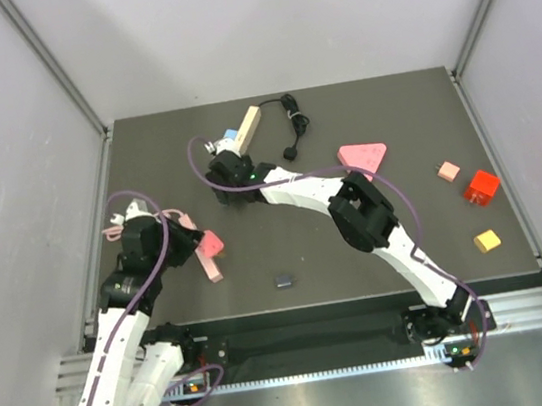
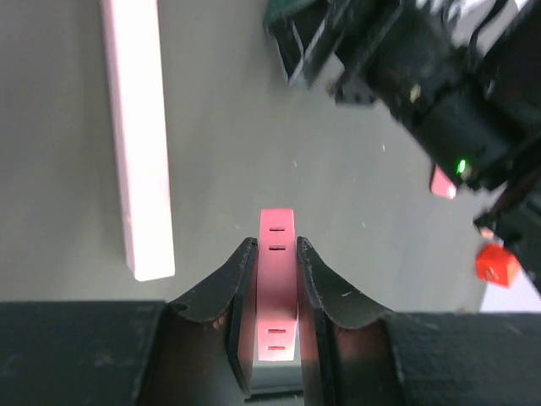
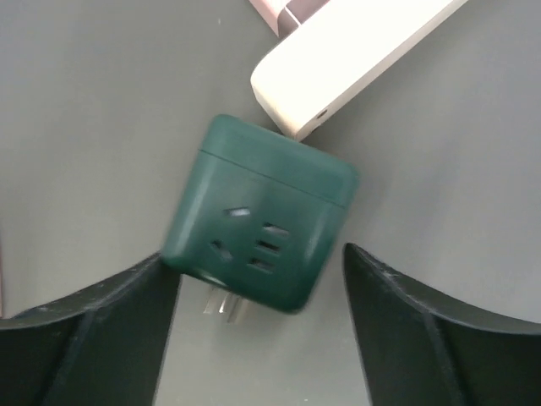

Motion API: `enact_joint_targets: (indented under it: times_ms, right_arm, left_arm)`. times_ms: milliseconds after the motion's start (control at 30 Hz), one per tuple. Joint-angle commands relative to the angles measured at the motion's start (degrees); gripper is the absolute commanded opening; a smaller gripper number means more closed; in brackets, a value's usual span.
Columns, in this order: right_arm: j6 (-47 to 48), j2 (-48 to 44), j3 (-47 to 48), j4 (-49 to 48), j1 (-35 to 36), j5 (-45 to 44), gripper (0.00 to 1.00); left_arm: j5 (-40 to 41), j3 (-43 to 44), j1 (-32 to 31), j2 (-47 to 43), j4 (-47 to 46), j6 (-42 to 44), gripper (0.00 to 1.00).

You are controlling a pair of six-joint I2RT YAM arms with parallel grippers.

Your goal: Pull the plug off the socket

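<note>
two grippers – left gripper (image 2: 276, 247) clamped on a pink plug; right gripper (image 3: 255, 256) gaping wide astride the one green plug (image 3: 254, 190), prongs bare, just beside one white bar (image 3: 355, 59)

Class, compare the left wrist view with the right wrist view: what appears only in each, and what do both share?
Left wrist only: the left gripper shut on a pink adapter, a pink bar, a red block. Right wrist only: the open right gripper around a green adapter, next to a cream strip. Both: the dark table.
</note>
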State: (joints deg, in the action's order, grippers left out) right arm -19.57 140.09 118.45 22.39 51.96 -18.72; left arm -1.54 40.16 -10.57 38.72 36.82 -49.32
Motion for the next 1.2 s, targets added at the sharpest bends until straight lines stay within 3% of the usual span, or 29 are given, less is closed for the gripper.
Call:
enact_joint_targets:
  times_ms: [0,100,200,233,333,433,700,867,1167]
  right_arm:
    - [0.6,1.1,4.3,-3.1,-1.2,1.7,0.74]
    - [0.8,0.5,2.9,-3.2,-1.9,1.7,0.64]
    - [1.9,-1.5,0.1,-5.0,-2.5,2.4,0.33]
    - [2.3,-2.1,-0.6,-4.9,-2.7,2.2,0.17]
    - [2.8,-7.2,-6.5,-6.0,-2.8,0.1,0.00]
    - [3.7,-14.7,-16.9,-9.7,-2.8,-0.9,0.00]
    - [3.7,-29.5,-36.2,-12.0,-4.1,-6.1,0.00]
    - [3.0,-37.2,-47.4,-13.9,-7.8,-6.9,0.00]
    - [4.4,-39.9,-52.6,-15.1,-14.6,-2.6,0.02]
  left_arm:
    - [-6.1,-1.9,0.0,-1.3,-1.7,-2.0,0.00]
    - [-11.9,-4.6,-0.1,-0.9,-4.4,-3.4,0.00]
    - [-14.5,-7.3,-0.2,-1.0,-6.0,-4.3,0.00]
    - [-15.2,-7.8,-0.2,-1.0,-6.8,-4.4,0.00]
    - [-19.2,-9.7,-0.9,0.0,-11.1,-5.6,0.00]
    - [-20.1,-10.5,-4.3,2.5,-15.4,-7.3,0.00]
    - [-8.5,-7.9,-22.5,11.4,-23.2,-11.5,0.00]
    - [-6.8,-9.7,-27.1,16.8,-30.0,-14.7,0.00]
    - [-7.0,-7.7,-32.3,30.2,-41.1,-16.2,0.00]
